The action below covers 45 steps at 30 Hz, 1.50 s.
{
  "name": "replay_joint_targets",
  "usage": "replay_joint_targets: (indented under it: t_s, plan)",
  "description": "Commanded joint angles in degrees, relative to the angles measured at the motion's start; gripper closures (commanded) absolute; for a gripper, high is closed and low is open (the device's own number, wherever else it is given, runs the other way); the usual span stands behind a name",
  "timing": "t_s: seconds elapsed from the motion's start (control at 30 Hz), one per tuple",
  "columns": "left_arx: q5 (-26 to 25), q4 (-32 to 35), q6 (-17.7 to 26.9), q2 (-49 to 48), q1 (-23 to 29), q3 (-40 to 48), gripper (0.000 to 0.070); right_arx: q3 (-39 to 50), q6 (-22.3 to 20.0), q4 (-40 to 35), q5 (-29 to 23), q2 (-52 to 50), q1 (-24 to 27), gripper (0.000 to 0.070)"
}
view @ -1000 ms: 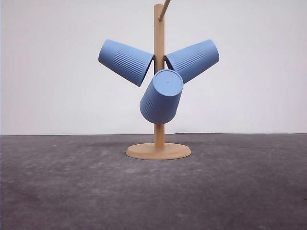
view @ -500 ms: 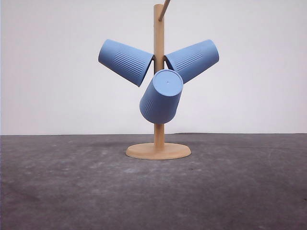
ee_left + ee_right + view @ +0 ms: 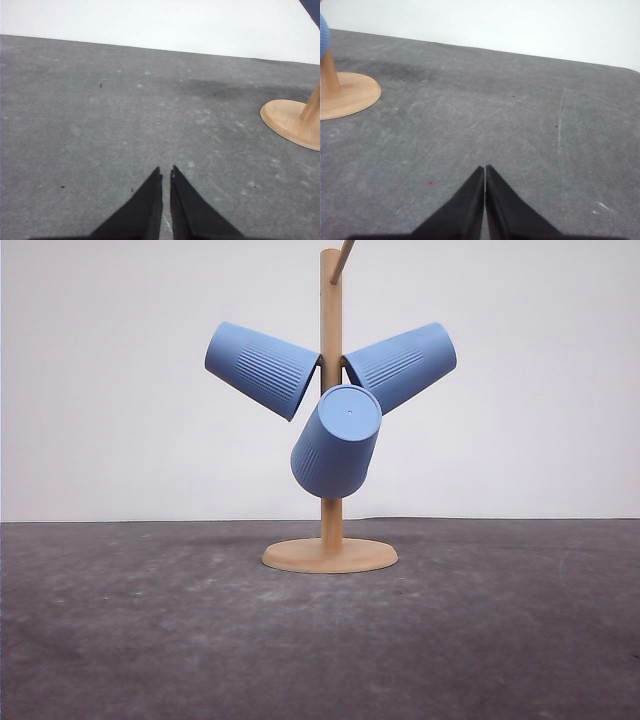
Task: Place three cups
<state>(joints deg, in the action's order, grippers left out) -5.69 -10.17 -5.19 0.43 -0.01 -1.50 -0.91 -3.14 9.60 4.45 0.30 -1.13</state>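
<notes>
Three light-blue ribbed cups hang on the pegs of a wooden stand [image 3: 331, 300] at the table's middle. One cup [image 3: 261, 368] tilts up to the left, one cup [image 3: 402, 364] up to the right, and a third cup [image 3: 337, 441] points its flat base toward me. My left gripper [image 3: 165, 173] is shut over bare grey table, with the stand's round base [image 3: 288, 121] off to one side. My right gripper [image 3: 484, 169] is also shut with nothing in it, apart from the base [image 3: 347, 95]. A sliver of a cup [image 3: 323, 35] shows at the frame edge.
The grey table surface [image 3: 150, 640] spreads wide on both sides of the stand. A white wall [image 3: 120, 440] rises behind the table's far edge. One bare peg [image 3: 343, 260] sticks up near the stand's top.
</notes>
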Motion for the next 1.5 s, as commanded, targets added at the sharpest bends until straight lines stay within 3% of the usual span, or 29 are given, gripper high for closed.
replay_joint_targets:
  t_s: [0.0,1.47]
  plan:
    - [0.15,-0.55,-0.04,0.09,0.00,0.59,0.0700,0.24,0.59,-0.74,-0.14,-0.09,-0.15,0.0700]
    - [0.15,-0.55,-0.04,0.09,0.00,0.59,0.0700,0.24,0.59,-0.74,-0.13,-0.09,-0.15,0.0700]
